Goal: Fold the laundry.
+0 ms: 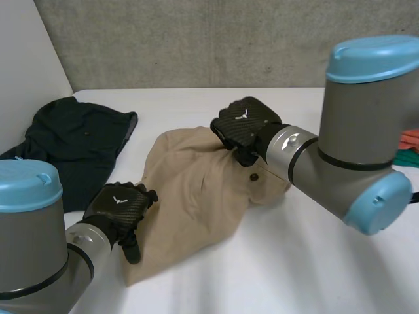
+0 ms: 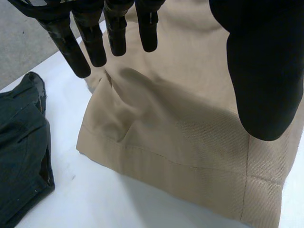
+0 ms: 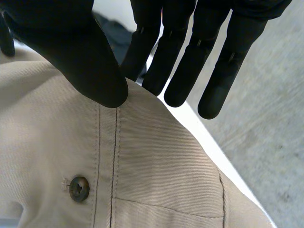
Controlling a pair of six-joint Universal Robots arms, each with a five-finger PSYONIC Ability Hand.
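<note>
Tan trousers [image 1: 196, 183] lie crumpled in the middle of the white table [image 1: 314, 261]. My right hand [image 1: 245, 123] is at their far end, on the waistband [image 3: 156, 166] just past a dark button [image 3: 79, 188]. Its thumb [image 3: 71, 47] presses on top of the band's edge while straight fingers [image 3: 175, 71] reach behind it, pinching the cloth. My left hand [image 1: 120, 208] hovers over the near left hem [image 2: 180, 185] of a trouser leg. Its fingers [image 2: 90, 38] and thumb [image 2: 261, 71] are straight and spread, holding nothing.
A dark garment [image 1: 72, 144] lies bunched at the table's far left, close beside the tan hem [image 2: 21, 156]. Folded orange and green cloth [image 1: 411, 149] peeks in at the right edge. A grey wall stands behind the table.
</note>
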